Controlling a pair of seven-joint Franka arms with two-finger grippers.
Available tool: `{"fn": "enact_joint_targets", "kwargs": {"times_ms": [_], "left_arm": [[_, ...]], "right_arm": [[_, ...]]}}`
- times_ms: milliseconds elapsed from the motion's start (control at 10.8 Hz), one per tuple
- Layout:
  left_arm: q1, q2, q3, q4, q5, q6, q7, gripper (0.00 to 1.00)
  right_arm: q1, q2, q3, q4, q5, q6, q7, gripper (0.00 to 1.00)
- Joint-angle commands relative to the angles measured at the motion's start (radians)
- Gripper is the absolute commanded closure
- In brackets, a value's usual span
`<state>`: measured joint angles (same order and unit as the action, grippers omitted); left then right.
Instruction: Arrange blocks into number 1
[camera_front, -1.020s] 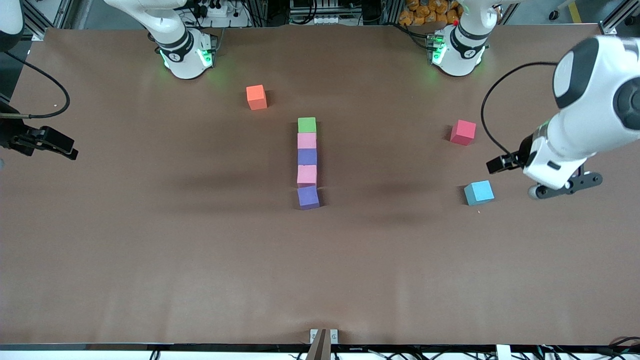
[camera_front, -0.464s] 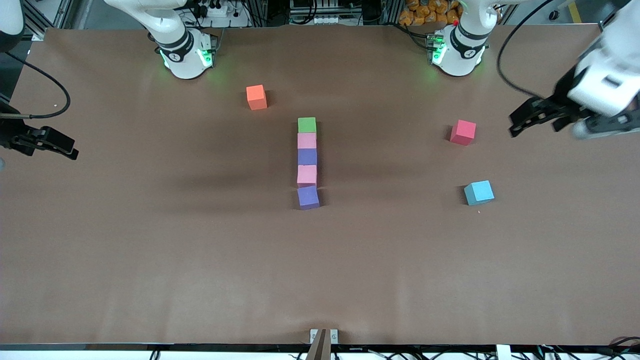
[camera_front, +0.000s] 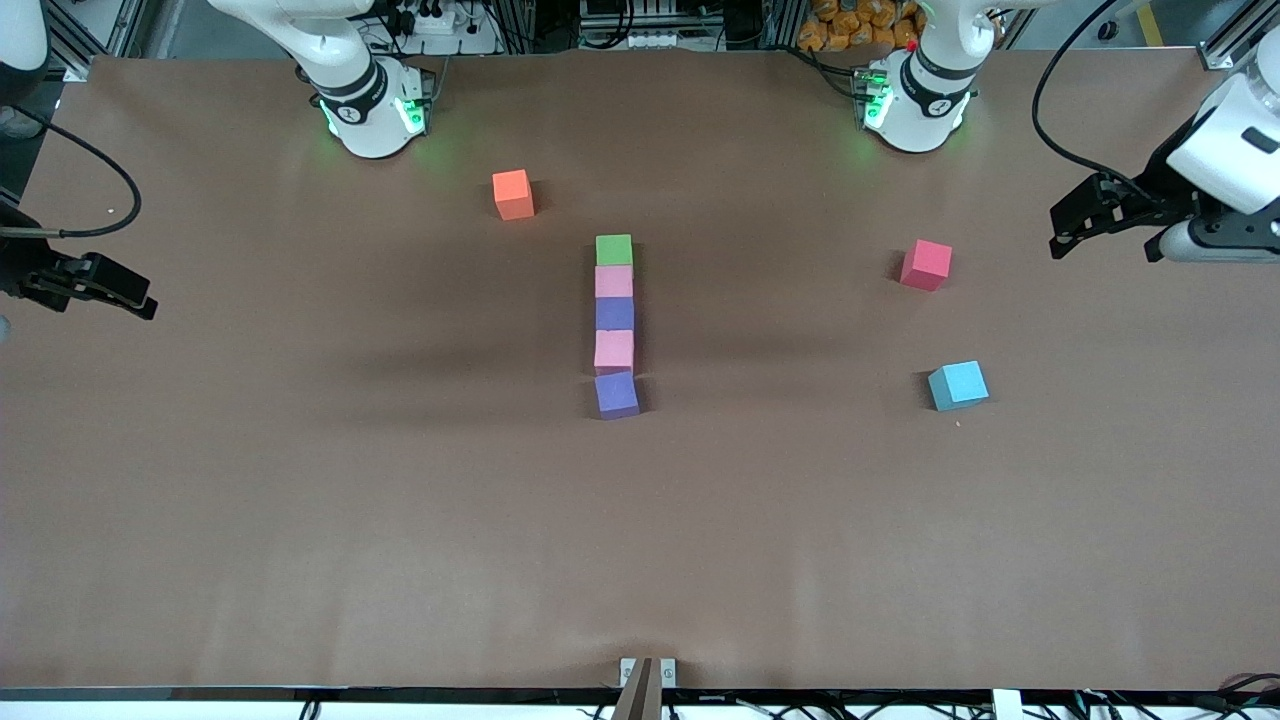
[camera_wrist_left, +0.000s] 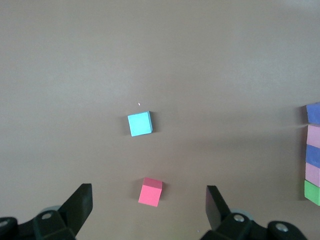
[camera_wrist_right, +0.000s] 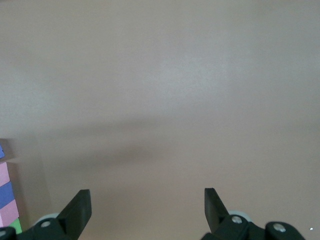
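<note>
Right end effector (camera_front: 110, 290) wide, empty, over the bench (camera_front: 300, 520) edge. Blocks (camera_front: 614, 325) touching in one straight column mid-bench, green farthest from the front camera, purple nearest. Left end effector (camera_front: 1110, 215) wide, empty, aloft near red cube (camera_front: 926, 264).

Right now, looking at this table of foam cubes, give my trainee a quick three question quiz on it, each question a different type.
1. True or false: the green cube is the end of the line nearest the robots' bases.
2. How many cubes make up the line?
3. Which loose cube lies nearest the front camera: A orange, B red, C light blue?

Key: 1 true. 2 five: green, pink, purple, pink, purple. 3 C.
</note>
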<state>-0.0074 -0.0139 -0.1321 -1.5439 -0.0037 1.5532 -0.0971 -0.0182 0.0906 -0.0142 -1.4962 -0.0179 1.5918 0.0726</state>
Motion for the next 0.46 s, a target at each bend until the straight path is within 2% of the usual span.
{"fn": "enact_joint_targets", "kwargs": {"times_ms": [0, 371], "left_arm": [[0.007, 0.008, -0.007, 0.039, 0.011, -0.047, 0.028, 0.00], [0.007, 0.002, -0.009, 0.039, 0.007, -0.047, 0.020, 0.00]], "right_arm": [[-0.011, -0.011, 0.010, -0.010, -0.011, -0.003, 0.003, 0.00], [-0.011, -0.011, 0.010, -0.012, -0.011, -0.003, 0.003, 0.00]]}}
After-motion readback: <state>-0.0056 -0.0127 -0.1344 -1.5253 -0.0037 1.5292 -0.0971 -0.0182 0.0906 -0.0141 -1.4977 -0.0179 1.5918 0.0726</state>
